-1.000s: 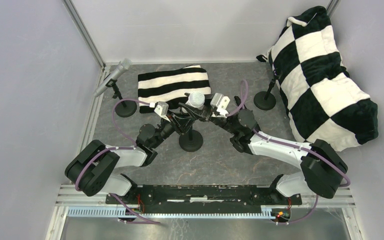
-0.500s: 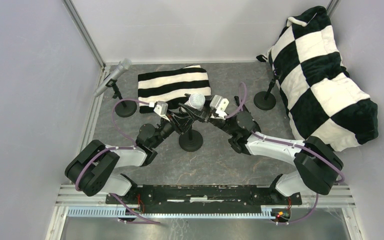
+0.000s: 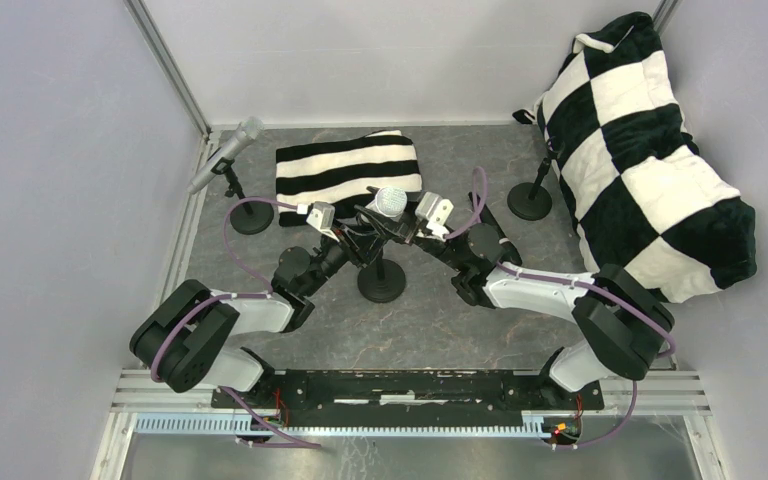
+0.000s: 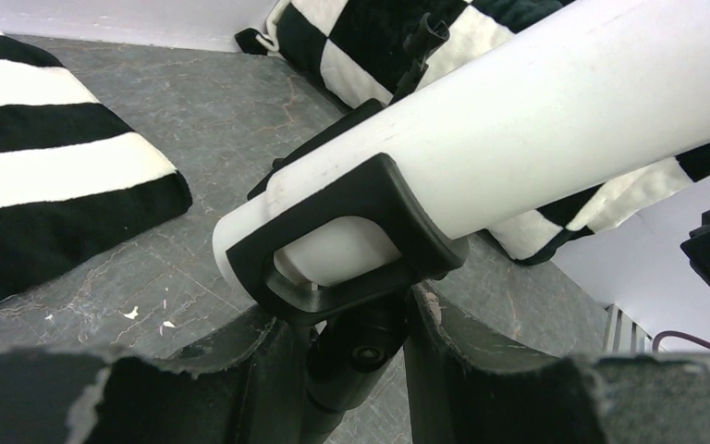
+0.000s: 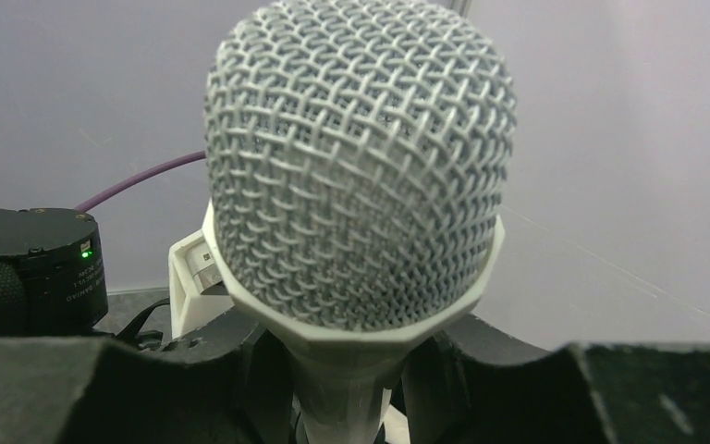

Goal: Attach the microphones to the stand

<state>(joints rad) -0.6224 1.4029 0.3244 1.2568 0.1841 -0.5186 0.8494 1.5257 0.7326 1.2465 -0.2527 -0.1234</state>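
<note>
The white microphone [image 3: 391, 201] sits in the black clip [image 4: 351, 231] of the middle stand [image 3: 382, 282]; its white body [image 4: 536, 120] runs through the clip. My left gripper [image 3: 360, 238] is shut on the stand's swivel joint [image 4: 361, 347] just under the clip. My right gripper [image 3: 410, 228] is shut on the microphone's neck below its mesh head [image 5: 361, 166]. The silver-grey microphone [image 3: 225, 155] is held tilted in the left stand [image 3: 251, 215]. The black microphone lies on the table, partly hidden by my right arm.
An empty stand [image 3: 530, 200] is at the back right, next to a large black-and-white checkered cushion [image 3: 650, 150]. A black-and-white striped cloth [image 3: 345, 165] lies behind the middle stand. Walls enclose the table on three sides.
My right arm has shifted slightly left, and the white microphone's head has barely moved with it. The left arm has stayed in place.
</note>
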